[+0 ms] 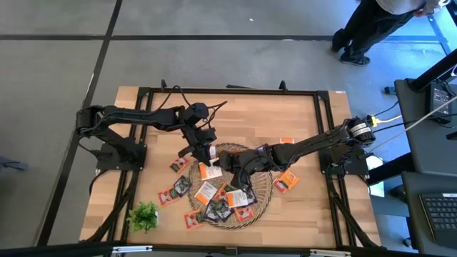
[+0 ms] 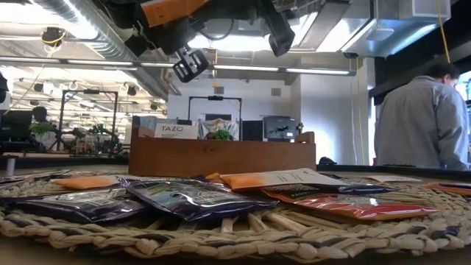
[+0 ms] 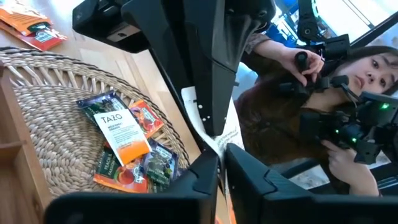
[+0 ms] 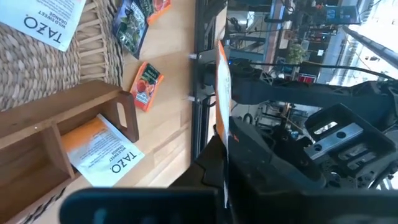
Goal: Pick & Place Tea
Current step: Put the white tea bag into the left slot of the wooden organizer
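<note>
One white-and-orange tea sachet (image 3: pixel 202 121) hangs in the air between both grippers, above the wooden tray (image 2: pixel 221 156). In the right wrist view the sachet (image 4: pixel 222 81) shows edge-on. My left gripper (image 3: pixel 221 165) reaches in from the table's left and is shut on it. My right gripper (image 4: pixel 224 171) comes from the table's right and is shut on the same sachet. Several more sachets (image 1: pixel 218 207) lie flat on the round wicker mat (image 1: pixel 265 191). Another sachet (image 4: pixel 102 149) lies in a tray compartment. My left gripper pinches the sachet's orange end (image 3: pixel 214 144) between its two fingers, coming nearly level from the table's left. The sachet is clear of the table and the tray. My right gripper pinches the opposite end (image 4: pixel 223 146) between its two fingers, coming from the table's right and slanting a little down. The sachet stands edge-on and runs out past the fingers toward the left gripper.
Loose sachets lie on the bare wood left of the mat (image 1: pixel 178 165) and right of it (image 1: pixel 285 182). A green plant sprig (image 1: pixel 144 215) sits at the near left. A person (image 3: pixel 348 93) is close beyond the table; another person (image 2: pixel 423 118) stands in the room.
</note>
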You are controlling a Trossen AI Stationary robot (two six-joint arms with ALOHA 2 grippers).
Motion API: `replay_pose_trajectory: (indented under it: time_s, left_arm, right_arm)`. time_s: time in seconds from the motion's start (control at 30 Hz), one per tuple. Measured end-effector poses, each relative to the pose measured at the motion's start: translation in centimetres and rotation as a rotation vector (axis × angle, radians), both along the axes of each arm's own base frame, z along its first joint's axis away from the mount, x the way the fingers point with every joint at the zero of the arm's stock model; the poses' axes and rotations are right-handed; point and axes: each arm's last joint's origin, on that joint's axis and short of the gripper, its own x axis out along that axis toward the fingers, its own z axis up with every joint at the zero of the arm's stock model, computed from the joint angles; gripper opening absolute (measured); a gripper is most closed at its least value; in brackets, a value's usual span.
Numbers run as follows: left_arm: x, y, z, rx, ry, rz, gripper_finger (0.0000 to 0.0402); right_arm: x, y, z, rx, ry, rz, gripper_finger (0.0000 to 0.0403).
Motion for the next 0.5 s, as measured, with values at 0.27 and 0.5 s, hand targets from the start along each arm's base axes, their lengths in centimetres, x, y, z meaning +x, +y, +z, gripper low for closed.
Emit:
replay_pose_trajectory:
  time_s: [0.27, 0.5]
  left_arm:
    - [0.0, 0.0, 0.0, -0.005, -0.002, -0.008, 0.0006]
    - [-0.4, 0.3, -0.4, 0.039, -0.024, -0.019, 0.0003]
  right_arm:
    - [0.0, 0.4, 0.2, 0.008, -0.019, 0.004, 0.0080]
    - [-1.5, 0.5, 1.8, 0.181, -0.027, -0.102, 0.0138]
